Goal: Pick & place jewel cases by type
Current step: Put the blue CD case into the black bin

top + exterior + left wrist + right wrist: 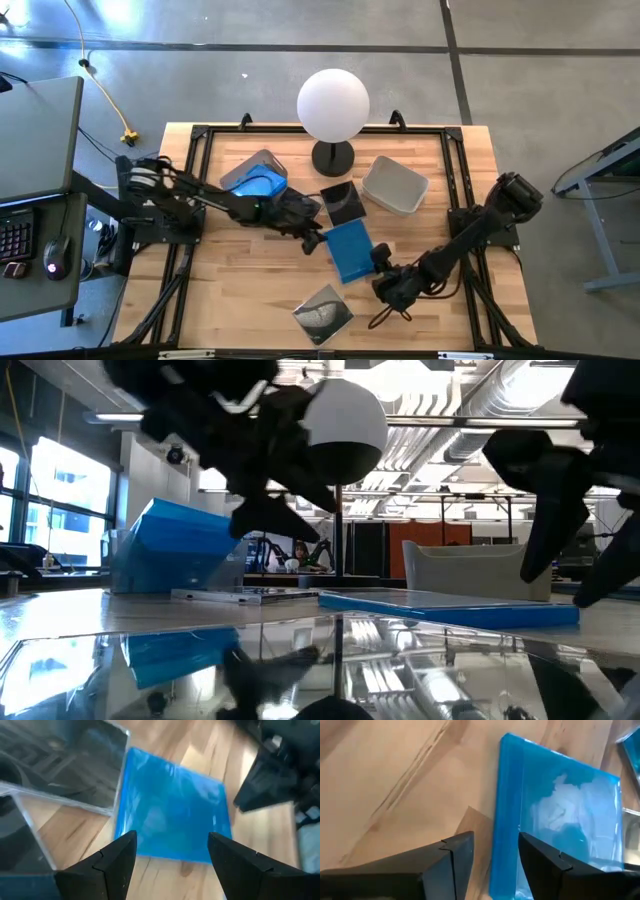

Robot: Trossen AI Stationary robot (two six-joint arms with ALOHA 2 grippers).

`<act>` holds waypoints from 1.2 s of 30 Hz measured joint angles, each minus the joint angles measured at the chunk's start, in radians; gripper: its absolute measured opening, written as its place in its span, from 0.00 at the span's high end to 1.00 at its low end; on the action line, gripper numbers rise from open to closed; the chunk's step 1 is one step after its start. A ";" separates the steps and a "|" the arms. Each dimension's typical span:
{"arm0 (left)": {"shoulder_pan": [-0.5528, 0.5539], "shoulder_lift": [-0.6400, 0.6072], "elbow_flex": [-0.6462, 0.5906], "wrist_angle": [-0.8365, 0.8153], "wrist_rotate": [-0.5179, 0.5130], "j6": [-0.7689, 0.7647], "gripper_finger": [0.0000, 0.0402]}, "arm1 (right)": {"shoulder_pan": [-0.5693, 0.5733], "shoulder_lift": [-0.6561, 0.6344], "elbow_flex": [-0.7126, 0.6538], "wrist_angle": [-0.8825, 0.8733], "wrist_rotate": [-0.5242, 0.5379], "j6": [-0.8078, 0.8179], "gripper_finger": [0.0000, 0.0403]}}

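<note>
A translucent blue jewel case (pixel 350 250) lies flat on the table's middle, also in the left wrist view (pixel 172 815) and the right wrist view (pixel 560 810). My left gripper (pixel 313 240) is open and hovers just above its left far corner (pixel 172 851). My right gripper (pixel 384 272) is open and low at the case's right near side (pixel 495 850), one finger on either side of the case's edge. A dark case (pixel 343 200) lies flat beyond the blue one. Another dark case (pixel 323 312) lies near the table's near edge. Blue cases (pixel 262 184) lean inside the left grey bin. My right gripper has its fingers (pixel 540 860) slanting down around the blue case's near edge, coming from the table's right near side. Whether they touch the case, I cannot tell. The case lies flat on the table.
A second grey bin (pixel 395 186) stands right of the dark case. A lamp with a white globe (pixel 333 103) and a black base (pixel 333 157) stands at the far middle. A black frame (pixel 455 150) runs around the tabletop. Bare wood (pixel 240 290) shows near left.
</note>
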 joint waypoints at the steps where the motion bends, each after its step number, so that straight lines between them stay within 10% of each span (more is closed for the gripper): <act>1: 0.000 0.018 0.046 -0.073 -0.003 0.025 0.40 | 0.000 0.005 0.000 0.003 0.003 -0.001 0.63; 9: 0.036 0.201 0.392 -0.595 -0.087 0.147 0.40 | -0.008 0.009 0.000 -0.001 0.046 -0.004 0.63; 36: 0.082 0.348 0.461 -0.544 0.149 0.009 0.40 | -0.018 0.043 0.000 -0.039 0.198 -0.004 0.47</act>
